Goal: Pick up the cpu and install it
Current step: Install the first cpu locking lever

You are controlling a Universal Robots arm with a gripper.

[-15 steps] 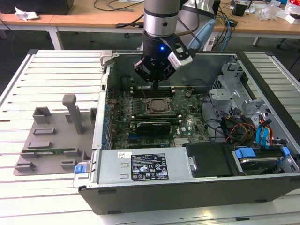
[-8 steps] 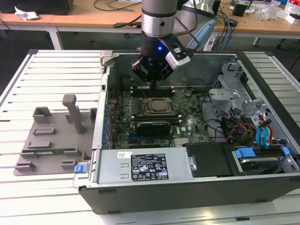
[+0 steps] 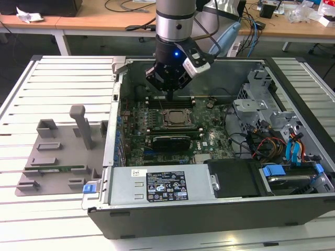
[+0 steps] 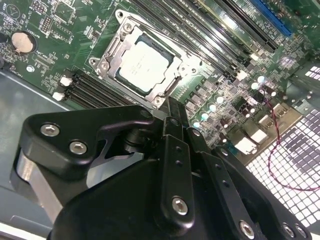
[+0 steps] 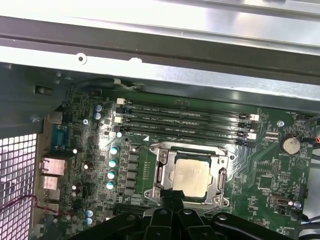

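Robot gripper (image 3: 168, 93) poised above a cpu (image 5: 193, 176) seated in its motherboard socket (image 5: 191, 179).

The gripper's fingers are pressed together, holding nothing. The small silver-topped cpu lies flat inside the metal socket frame near the middle of the motherboard (image 5: 270, 177), beside the memory slots (image 5: 185, 122). It looks light, rigid and fragile underneath; its bare side edges are the safest hold.

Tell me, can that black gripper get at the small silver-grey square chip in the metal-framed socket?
Probably yes: the black gripper hangs close beside the silver-grey square chip, whose top lies uncovered in the open metal-framed socket.
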